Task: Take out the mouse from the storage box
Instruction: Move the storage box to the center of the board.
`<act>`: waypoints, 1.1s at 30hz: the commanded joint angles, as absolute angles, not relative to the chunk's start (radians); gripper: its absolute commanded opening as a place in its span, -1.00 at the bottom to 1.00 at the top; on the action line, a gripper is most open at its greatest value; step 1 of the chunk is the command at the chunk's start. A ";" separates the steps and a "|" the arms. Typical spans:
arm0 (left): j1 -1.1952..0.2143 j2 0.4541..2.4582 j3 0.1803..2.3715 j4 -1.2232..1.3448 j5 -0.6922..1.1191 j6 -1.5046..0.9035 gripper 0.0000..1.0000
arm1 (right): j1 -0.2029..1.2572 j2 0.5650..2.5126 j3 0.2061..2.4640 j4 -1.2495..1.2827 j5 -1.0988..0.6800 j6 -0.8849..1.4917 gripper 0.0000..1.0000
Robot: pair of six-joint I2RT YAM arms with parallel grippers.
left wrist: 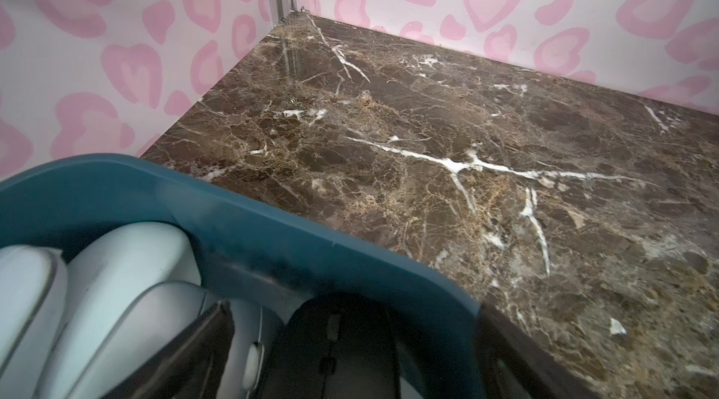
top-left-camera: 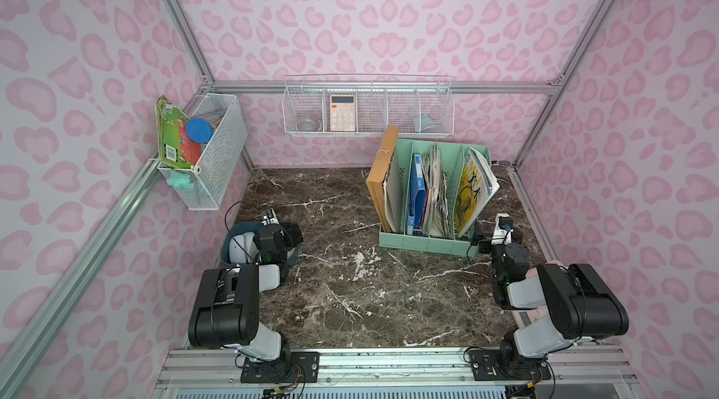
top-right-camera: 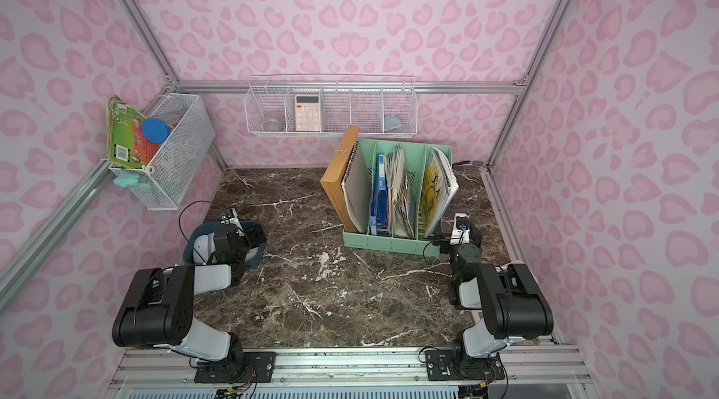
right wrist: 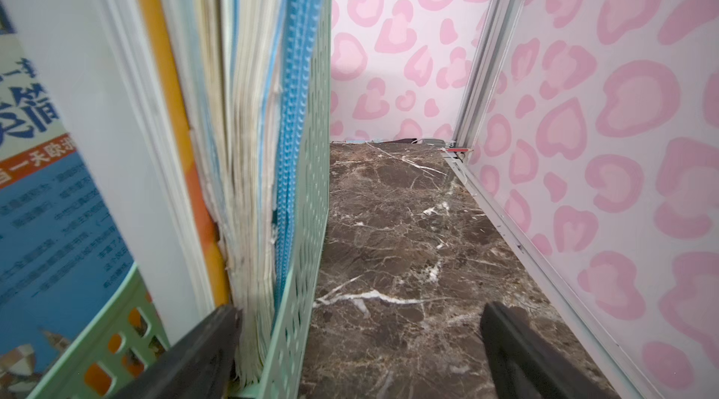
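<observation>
**A:** How far along is the job?

**B:** It looks barely started. Nothing has been taken out: the storage box (left wrist: pixel 272 222), a shallow teal tray, sits on the marble tabletop (left wrist: pixel 467 144) near the left wall, and its contents are inside it. The grasp, the lift and the setting down all remain to be done.

**A:** What is in the box?

**B:** In the left wrist view, a dark mouse (left wrist: pixel 338 350) with a scroll wheel lies against the box's wall. Pale mice (left wrist: pixel 116 300) are crowded beside it. In both top views the left arm covers most of the box, and only a pale mouse shows.

**A:** Where are the jaws?

**B:** The left gripper (left wrist: pixel 350 311) hangs over the box with its jaws spread wide, holding nothing. The dark mouse lies between them. One finger (left wrist: pixel 194 346) is above the mice. The other seems to be outside the box's rim, though I cannot tell for sure.

**A:** And the other arm?

**B:** The right gripper (right wrist: pixel 362 313) is well apart from the box, beside the mint-green file organiser (right wrist: pixel 303 222). It is also wide and empty.
</observation>
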State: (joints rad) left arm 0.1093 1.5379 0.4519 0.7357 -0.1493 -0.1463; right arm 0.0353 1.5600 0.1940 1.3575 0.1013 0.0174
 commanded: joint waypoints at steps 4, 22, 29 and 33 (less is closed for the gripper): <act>0.109 1.537 0.454 0.735 -0.127 -0.131 0.99 | 0.031 1.558 0.201 1.351 0.096 0.017 1.00; 0.069 1.384 0.501 0.556 -0.114 -0.052 0.99 | 0.048 1.373 0.169 1.269 0.099 -0.019 1.00; -0.035 1.138 0.627 0.288 -0.191 -0.139 0.99 | 0.101 1.069 0.339 0.812 0.087 -0.006 1.00; -0.037 1.066 0.768 0.041 -0.132 -0.302 0.99 | 0.106 0.954 0.460 0.612 0.065 0.141 1.00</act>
State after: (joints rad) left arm -0.0357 1.1000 0.7021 0.2729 -0.1661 -0.1650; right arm 0.1040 1.0035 0.3965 0.8165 0.0910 0.0273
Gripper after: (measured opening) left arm 0.995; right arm 0.997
